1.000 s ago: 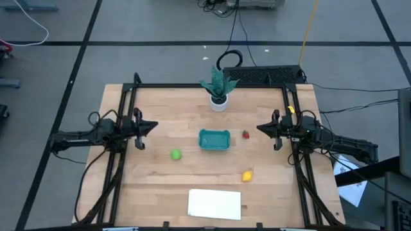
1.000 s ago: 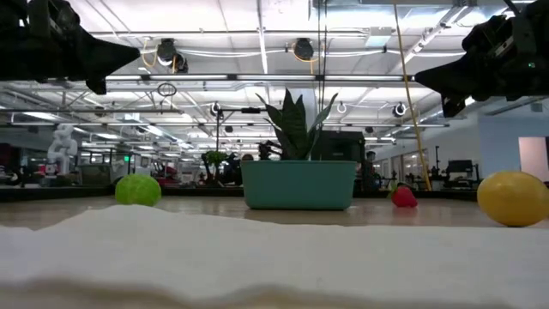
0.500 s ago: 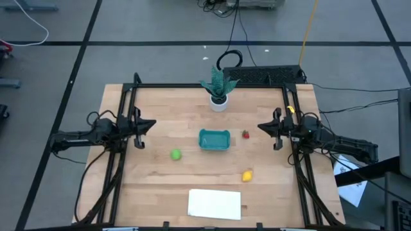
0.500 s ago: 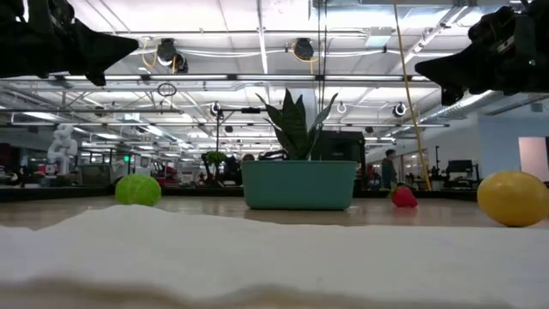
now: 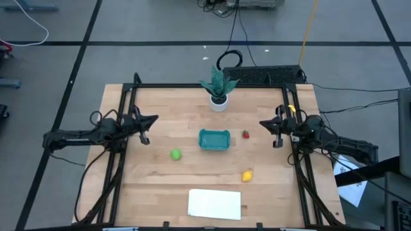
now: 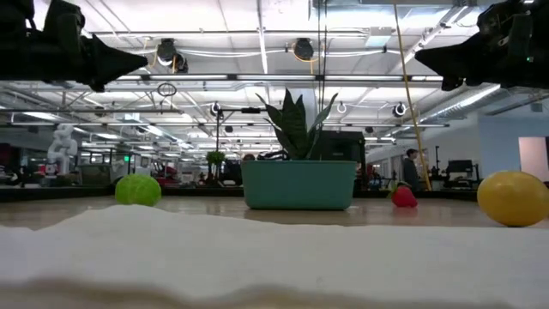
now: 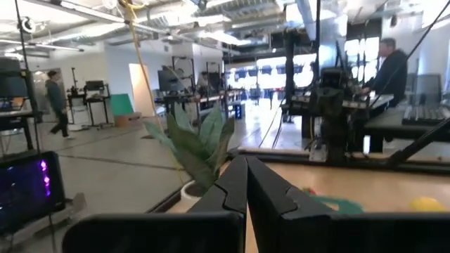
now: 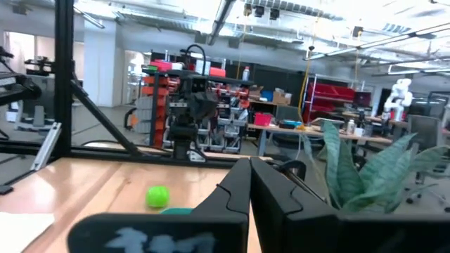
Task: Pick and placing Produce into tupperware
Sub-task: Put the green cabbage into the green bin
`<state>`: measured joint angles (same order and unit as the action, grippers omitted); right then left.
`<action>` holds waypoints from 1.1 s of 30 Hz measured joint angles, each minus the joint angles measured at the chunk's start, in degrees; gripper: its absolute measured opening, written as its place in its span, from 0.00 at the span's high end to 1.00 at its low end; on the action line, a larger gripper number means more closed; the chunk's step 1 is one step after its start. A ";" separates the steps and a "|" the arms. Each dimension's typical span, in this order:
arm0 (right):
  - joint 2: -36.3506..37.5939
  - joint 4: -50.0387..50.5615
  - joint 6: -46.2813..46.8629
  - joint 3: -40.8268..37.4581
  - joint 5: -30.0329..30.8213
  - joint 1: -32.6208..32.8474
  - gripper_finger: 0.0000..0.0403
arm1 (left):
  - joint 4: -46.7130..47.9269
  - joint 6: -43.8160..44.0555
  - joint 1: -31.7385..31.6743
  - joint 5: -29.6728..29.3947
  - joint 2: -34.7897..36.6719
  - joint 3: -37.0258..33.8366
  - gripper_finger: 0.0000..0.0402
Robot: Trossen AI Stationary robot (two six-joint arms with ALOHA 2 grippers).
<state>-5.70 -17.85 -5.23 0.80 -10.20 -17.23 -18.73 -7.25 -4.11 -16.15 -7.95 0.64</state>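
The teal tupperware (image 5: 214, 139) sits mid-table on its base. The lime-green fruit (image 5: 175, 154) lies to its near left, the tiny red fruit (image 5: 245, 135) just to its right, and the yellow lemon-like fruit (image 5: 246, 175) nearer the near edge. My left gripper (image 5: 154, 119) hovers shut above the table's left side, pointing toward the middle. My right gripper (image 5: 262, 124) hovers shut above the right side, right of the red fruit. In the low view both grippers (image 6: 137, 60) (image 6: 422, 58) are high above the fruits. Both wrist views show the fingers closed together (image 7: 246, 163) (image 8: 250, 164).
A potted plant in a white pot (image 5: 218, 93) stands at the far edge behind the tupperware. A flat white sheet (image 5: 214, 204) lies at the near edge. Black frame rails (image 5: 122, 147) run along both table sides. People move about in the room beyond.
My left gripper has swung a little toward the far edge, its tip turning with it. My right gripper has risen and levelled out in the low view. The fruits and tupperware have stayed put.
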 joint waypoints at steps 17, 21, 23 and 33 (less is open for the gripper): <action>-8.52 -3.77 1.49 0.02 0.11 -5.45 1.00 | -6.88 1.17 -0.32 -1.41 -8.69 -0.02 0.99; -9.70 -4.23 1.06 0.02 0.12 -5.45 1.00 | -7.11 1.54 -0.38 -3.74 -8.69 -0.02 0.99; -9.88 -4.57 0.14 0.02 0.11 -5.45 1.00 | -7.11 3.08 -0.38 -5.98 -8.69 -0.02 0.99; -9.88 -4.76 3.21 0.02 -0.33 -4.82 1.00 | -5.44 7.37 -3.07 -3.81 -10.34 -0.02 0.99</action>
<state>-15.57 -22.60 -2.02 0.82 -10.52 -22.04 -24.18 0.13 -7.19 -19.96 -18.29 0.62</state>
